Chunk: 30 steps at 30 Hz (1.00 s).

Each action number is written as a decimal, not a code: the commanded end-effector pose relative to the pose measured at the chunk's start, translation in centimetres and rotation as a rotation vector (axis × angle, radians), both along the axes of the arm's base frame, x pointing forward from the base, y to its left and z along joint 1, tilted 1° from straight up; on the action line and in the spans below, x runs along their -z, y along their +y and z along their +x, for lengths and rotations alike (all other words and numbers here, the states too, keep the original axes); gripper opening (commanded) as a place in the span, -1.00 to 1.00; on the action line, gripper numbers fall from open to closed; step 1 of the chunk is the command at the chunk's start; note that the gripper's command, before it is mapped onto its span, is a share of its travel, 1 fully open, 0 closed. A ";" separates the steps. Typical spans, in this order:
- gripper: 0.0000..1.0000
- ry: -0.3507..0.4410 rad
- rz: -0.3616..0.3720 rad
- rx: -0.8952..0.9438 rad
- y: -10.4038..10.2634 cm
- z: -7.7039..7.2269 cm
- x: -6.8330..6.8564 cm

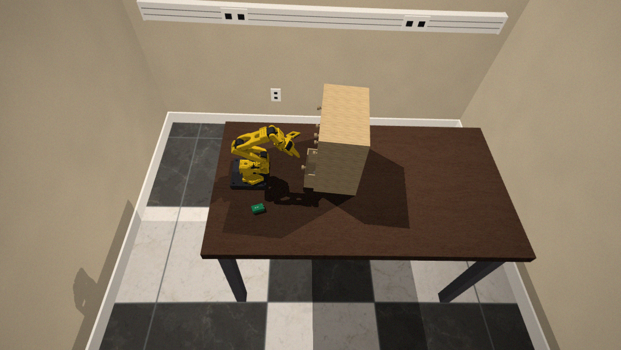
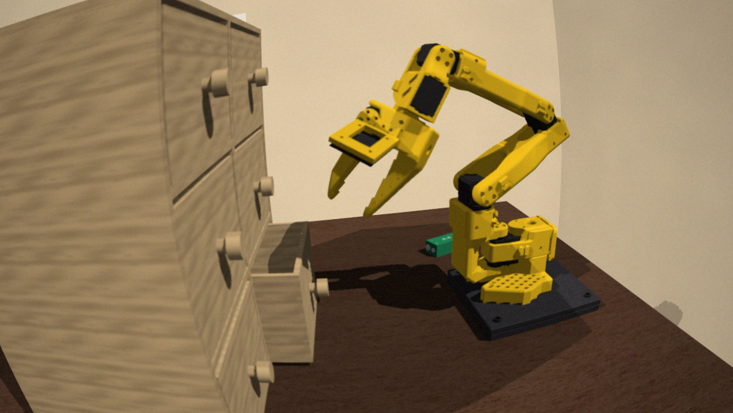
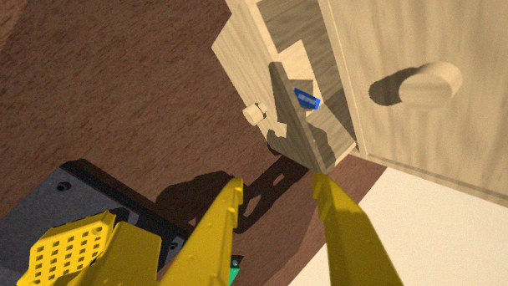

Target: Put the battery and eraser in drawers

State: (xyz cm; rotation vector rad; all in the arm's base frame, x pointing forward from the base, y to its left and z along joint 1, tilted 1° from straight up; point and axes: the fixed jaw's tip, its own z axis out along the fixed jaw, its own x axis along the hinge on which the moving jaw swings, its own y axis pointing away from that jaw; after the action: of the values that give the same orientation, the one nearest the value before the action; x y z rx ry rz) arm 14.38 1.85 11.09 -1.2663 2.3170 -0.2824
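The wooden chest (image 1: 343, 139) has three rows of two drawers. Its bottom right drawer (image 2: 284, 287) is pulled partly out; the other drawers are shut. In the wrist view a blue eraser (image 3: 307, 99) lies inside this open drawer (image 3: 292, 113), behind its front panel and knob (image 3: 254, 113). My gripper (image 2: 349, 204) hangs in the air in front of the chest, above and a little back from the open drawer. Its fingers stand somewhat apart with nothing between them. I see no AAA battery in any view.
A small green block (image 1: 258, 208) lies on the table beside my base, on the side toward the table's front edge in the top view; it also shows in the exterior view (image 2: 440, 244). The black base plate (image 2: 523, 302) sits close to the drawers. A shut drawer's knob (image 3: 430, 85) sticks out near my fingers.
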 end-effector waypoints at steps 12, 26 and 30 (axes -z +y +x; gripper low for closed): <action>-0.57 -0.011 -0.158 -0.294 0.1 -0.2 0.0; -0.57 -0.029 -0.304 -0.558 0.0 -0.2 0.1; -0.57 -0.035 -0.354 -0.645 0.0 -0.2 0.1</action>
State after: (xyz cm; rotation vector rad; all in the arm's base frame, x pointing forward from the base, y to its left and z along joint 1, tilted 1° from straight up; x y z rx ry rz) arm 14.26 1.69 11.01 -1.9946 1.8210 -0.4797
